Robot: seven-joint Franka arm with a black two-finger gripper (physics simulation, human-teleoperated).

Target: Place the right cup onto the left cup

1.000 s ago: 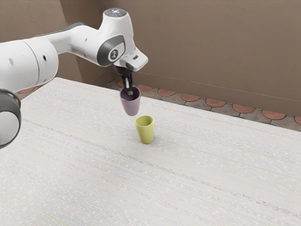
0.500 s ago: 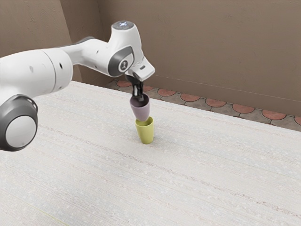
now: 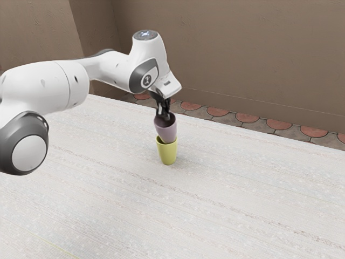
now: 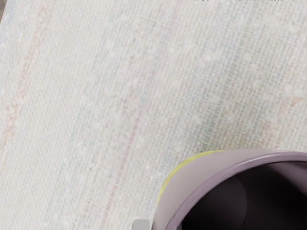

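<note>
- Purple cup (image 3: pixel 166 132) sits on the yellow cup (image 3: pixel 168 155), its lower end down inside the yellow mouth and most of its body standing above the yellow rim.
- The purple cup leans very slightly, its open mouth facing up and its dark inside showing in the wrist view.
- The yellow cup stands upright on the pale, streaked table (image 3: pixel 242 199), close to the middle of the exterior view from left to right and toward the table's far edge.
- In the wrist view, a thin yellow crescent of its rim curves along the purple cup's outer wall.
- The gripper (image 3: pixel 162 114) is at the purple cup's rim, its fingers spread, one outside the wall and the other over the mouth.
- Beside the cup in the wrist view is a grey fingertip (image 4: pixel 141 224), just apart from the purple wall.
- The white arm (image 3: pixel 46 89) reaches in from the exterior view's left, bending down to the cups.
- Beyond the table's far edge are reddish floor tiles (image 3: pixel 247 117) and a brown wall (image 3: pixel 226 54).
</note>
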